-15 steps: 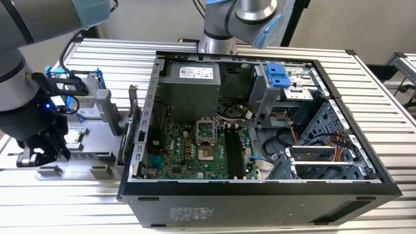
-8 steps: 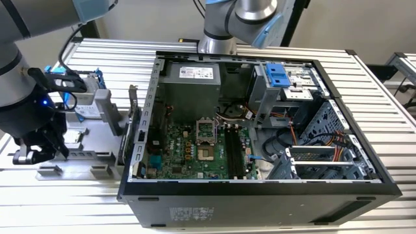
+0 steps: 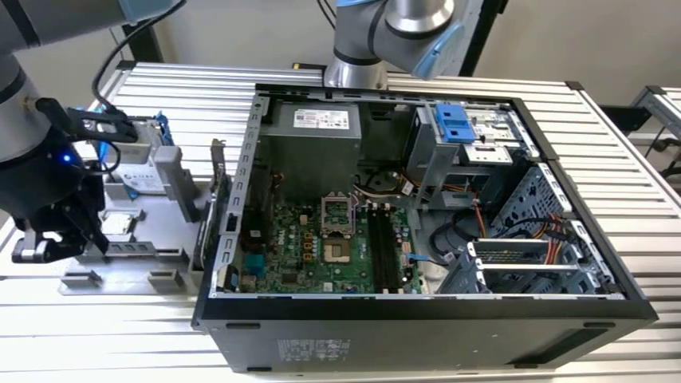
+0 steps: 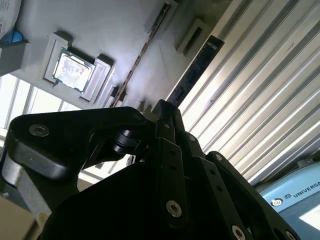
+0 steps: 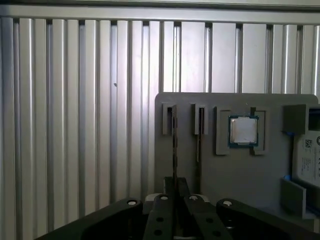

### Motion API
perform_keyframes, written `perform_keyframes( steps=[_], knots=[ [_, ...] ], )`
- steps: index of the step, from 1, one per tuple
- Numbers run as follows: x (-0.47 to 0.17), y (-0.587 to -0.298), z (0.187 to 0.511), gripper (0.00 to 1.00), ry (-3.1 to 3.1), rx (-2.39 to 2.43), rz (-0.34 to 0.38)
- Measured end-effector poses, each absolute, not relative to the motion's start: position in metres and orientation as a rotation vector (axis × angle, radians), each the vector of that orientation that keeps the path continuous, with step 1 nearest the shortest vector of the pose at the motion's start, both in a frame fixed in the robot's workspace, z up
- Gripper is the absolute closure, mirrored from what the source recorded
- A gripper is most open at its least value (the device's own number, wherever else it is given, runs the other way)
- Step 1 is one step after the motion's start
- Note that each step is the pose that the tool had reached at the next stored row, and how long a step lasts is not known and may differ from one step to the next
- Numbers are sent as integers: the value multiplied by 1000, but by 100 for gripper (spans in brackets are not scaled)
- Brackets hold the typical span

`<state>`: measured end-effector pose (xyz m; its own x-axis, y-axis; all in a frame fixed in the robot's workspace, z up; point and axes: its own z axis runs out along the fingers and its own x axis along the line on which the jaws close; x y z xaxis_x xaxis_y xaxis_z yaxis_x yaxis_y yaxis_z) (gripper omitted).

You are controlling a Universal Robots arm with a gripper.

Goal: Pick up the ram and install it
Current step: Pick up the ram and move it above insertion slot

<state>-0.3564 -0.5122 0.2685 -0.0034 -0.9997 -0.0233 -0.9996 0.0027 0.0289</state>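
Observation:
The ram (image 5: 174, 145) is a thin dark stick held on edge above a slot of the grey holder (image 5: 225, 175), at the side next to the slatted table. In the second wrist view the ram (image 4: 197, 67) runs straight out from my fingertips. My gripper (image 5: 175, 182) (image 4: 164, 107) is shut on the near end of the ram, which is now out of the holder. In the exterior view the gripper (image 3: 91, 239) is low over the holder's front, at that view's left. The motherboard's black slots (image 3: 378, 247) lie inside the open computer case (image 3: 229, 263).
A second thin stick (image 5: 199, 142) stands in the neighbouring slot. Beyond it the holder carries a processor chip (image 5: 243, 131) and a silver hard drive in a blue frame (image 3: 149, 167). A taller card with a metal bracket (image 3: 218, 187) stands between holder and case. The slatted table (image 5: 75, 125) surrounds everything.

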Motion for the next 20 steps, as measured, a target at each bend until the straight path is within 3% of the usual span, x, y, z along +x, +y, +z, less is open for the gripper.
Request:
perform_keyframes(
  steps=[20],
  knots=[
    [-356, -512, 300, 100, -2222, 2215, -58]
  ],
)
